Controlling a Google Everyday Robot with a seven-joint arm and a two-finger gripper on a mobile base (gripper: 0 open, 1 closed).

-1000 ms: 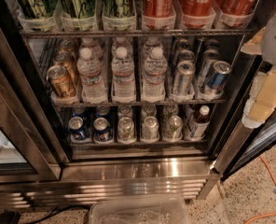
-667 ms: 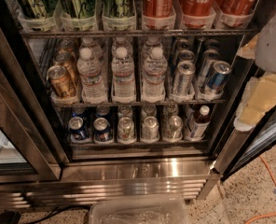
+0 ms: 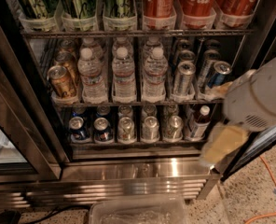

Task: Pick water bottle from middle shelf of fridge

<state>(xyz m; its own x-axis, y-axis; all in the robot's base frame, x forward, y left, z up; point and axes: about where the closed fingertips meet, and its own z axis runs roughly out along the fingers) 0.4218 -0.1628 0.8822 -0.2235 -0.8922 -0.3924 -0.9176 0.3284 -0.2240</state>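
My gripper (image 3: 225,141) hangs at the right edge of the open fridge (image 3: 128,171), in front of its door frame and level with the lower shelf. It is blurred, its tan part below the white arm housing (image 3: 261,97), and I cannot tell whether it is open or closed; it holds nothing I can see. The water bottle (image 3: 154,73) nearest me stands upright at the front of its lane on the middle shelf (image 3: 128,102), with two more like it (image 3: 123,76) (image 3: 92,76) in the lanes to its left and others behind. Silver cans (image 3: 183,78) fill the lanes between that bottle and my arm; a gold can (image 3: 62,80) leans at the far left. Below, a dark-liquid bottle (image 3: 199,122) stands just beside my gripper
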